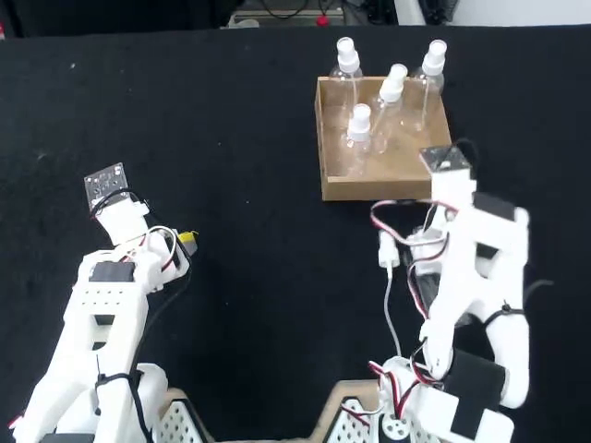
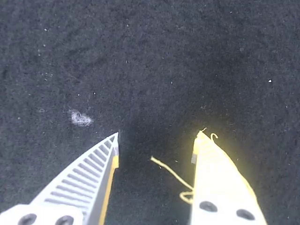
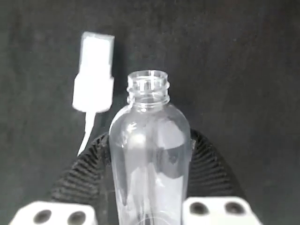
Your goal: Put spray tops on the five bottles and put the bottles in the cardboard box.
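Note:
A clear bottle [image 3: 149, 140] with a bare threaded neck sits between the black fingers [image 3: 79, 173] of my right gripper [image 3: 150, 138], which is shut on its body. A loose white spray top [image 3: 93, 75] with its dip tube lies on the black cloth just beside the bottle's neck; from above the spray top [image 1: 388, 251] lies left of the right arm. The cardboard box [image 1: 379, 187] stands at the back right and holds several capped bottles [image 1: 358, 129]. My left gripper [image 2: 158, 135] hangs open over bare cloth, far left of the box [image 1: 180, 245].
The black cloth [image 1: 240, 138] covers the whole table. The right arm's body [image 1: 476, 268] stands close in front of the box. White arm bases [image 1: 369, 420] sit at the table's front edge. A small pale fleck [image 2: 80, 118] lies on the cloth near the left fingers.

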Robot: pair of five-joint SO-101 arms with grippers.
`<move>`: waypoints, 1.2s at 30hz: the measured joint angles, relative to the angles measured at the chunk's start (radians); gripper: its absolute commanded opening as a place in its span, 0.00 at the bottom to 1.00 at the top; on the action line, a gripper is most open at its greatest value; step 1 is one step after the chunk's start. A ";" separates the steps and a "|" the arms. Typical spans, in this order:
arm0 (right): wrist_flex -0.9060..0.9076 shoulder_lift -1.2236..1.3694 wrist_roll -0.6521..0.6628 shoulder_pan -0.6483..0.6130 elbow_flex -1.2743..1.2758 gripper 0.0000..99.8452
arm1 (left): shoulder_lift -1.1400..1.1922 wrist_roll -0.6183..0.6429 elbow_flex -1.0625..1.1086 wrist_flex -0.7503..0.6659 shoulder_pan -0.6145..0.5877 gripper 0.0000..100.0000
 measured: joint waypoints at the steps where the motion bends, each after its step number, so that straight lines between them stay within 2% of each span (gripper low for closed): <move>1: -0.041 0.000 -0.002 0.000 0.026 0.09 | 0.000 0.000 0.000 0.000 0.000 0.25; 4: -0.072 -0.002 -0.057 -0.029 0.052 0.09 | 0.000 0.000 0.000 0.000 0.000 0.25; 6: -0.063 -0.002 -0.098 -0.100 0.052 0.09 | 0.000 0.000 0.000 0.000 0.000 0.25; 16: -0.055 -0.005 -0.351 -0.623 0.052 0.09 | 0.000 0.000 0.000 0.000 0.000 0.25; 20: -0.029 -0.005 -0.387 -0.760 0.023 0.09 | 0.000 -0.002 0.000 0.000 0.000 0.25; 25: 0.138 -0.005 -0.388 -0.712 -0.126 0.09 | 0.000 -0.049 0.000 0.000 0.002 0.25; 31: 0.267 -0.005 -0.293 -0.460 -0.238 0.09 | 0.000 -0.183 -0.002 0.006 0.029 0.25; 36: 0.216 -0.005 -0.206 -0.245 -0.187 0.09 | 0.000 -0.315 -0.054 0.137 0.184 0.25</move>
